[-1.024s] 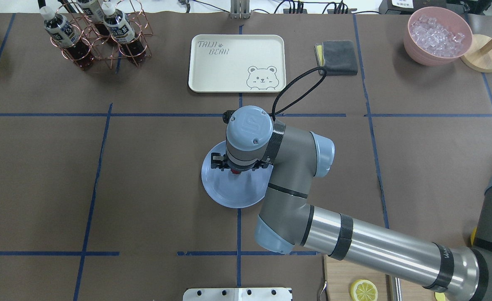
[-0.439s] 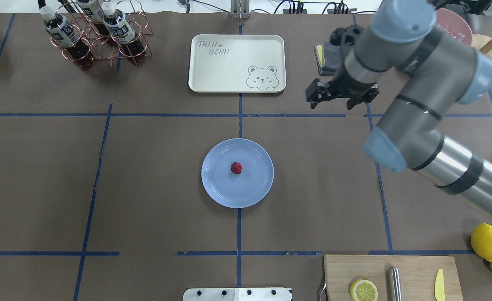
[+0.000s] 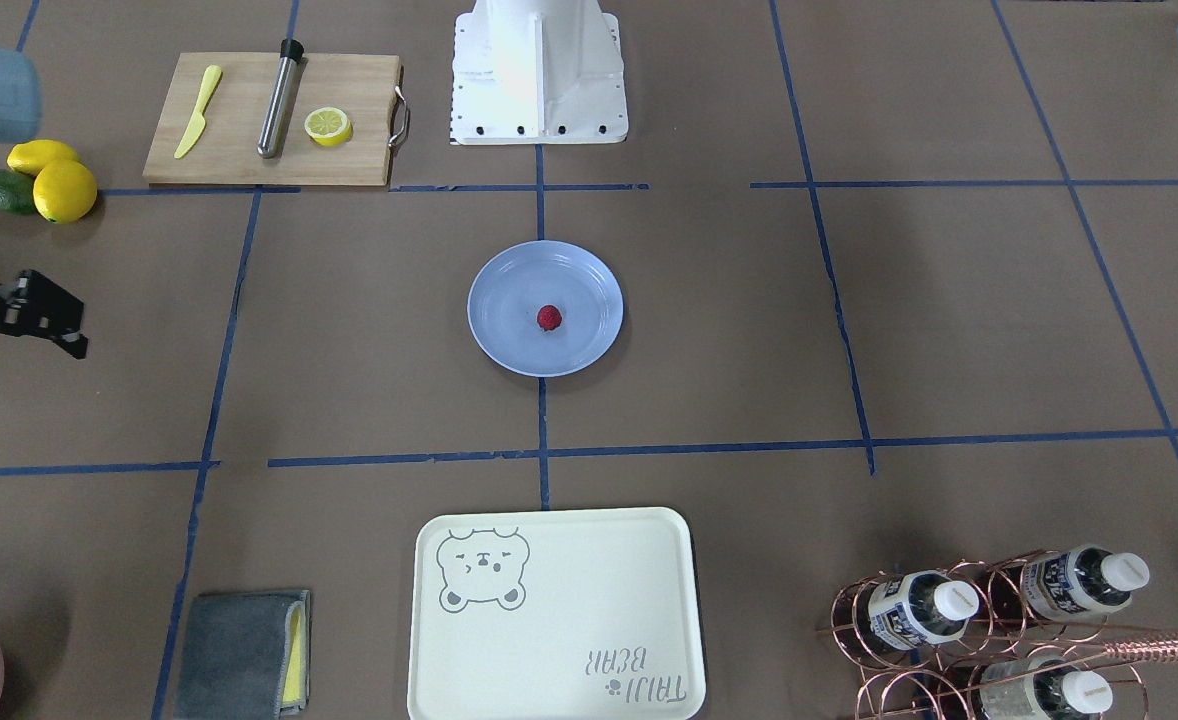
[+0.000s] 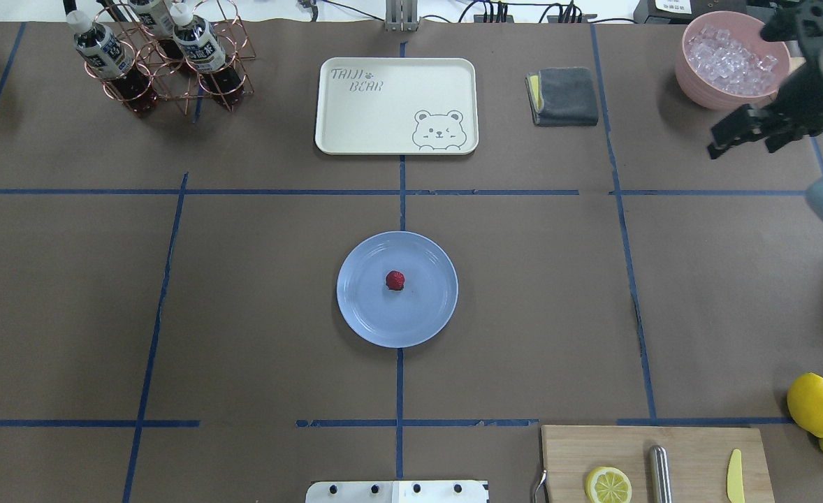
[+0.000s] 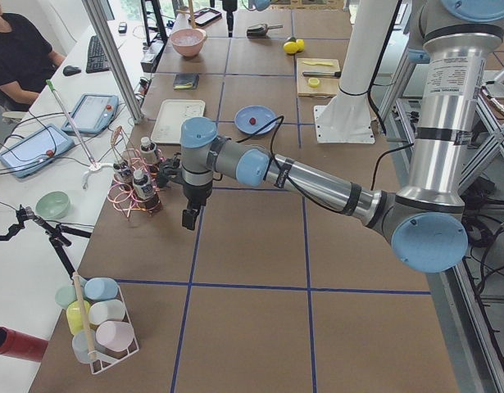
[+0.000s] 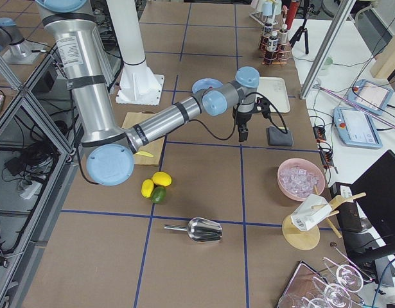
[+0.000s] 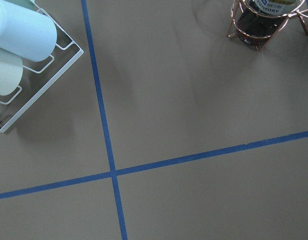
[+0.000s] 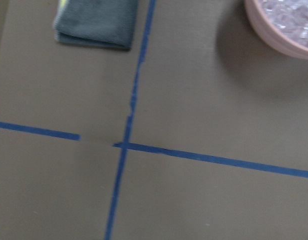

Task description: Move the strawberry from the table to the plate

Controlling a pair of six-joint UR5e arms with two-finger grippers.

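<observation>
The small dark-red strawberry point(image 4: 395, 281) point(image 3: 549, 318) lies near the middle of the pale blue plate point(image 4: 359, 311) point(image 3: 494, 345), which rests on the brown table point(image 4: 244, 314). Nothing touches the berry. My right gripper point(image 4: 742, 148) point(image 3: 19, 350) hangs far off to the right by the pink bowl, open and empty. My left gripper point(image 5: 188, 217) points down over bare table near the bottle rack; it shows clearly only in the exterior left view, and it is open.
A cream bear tray point(image 4: 383, 105) and a grey cloth point(image 4: 565, 96) lie beyond the plate. The pink bowl of ice point(image 4: 729, 63) stands back right, the bottle rack point(image 4: 160, 56) back left. A cutting board point(image 4: 691, 447) and lemons point(image 4: 813, 404) sit near right.
My right arm has left the plate and swung up and away to the far right. The strawberry stays on the plate, out of the gripper.
</observation>
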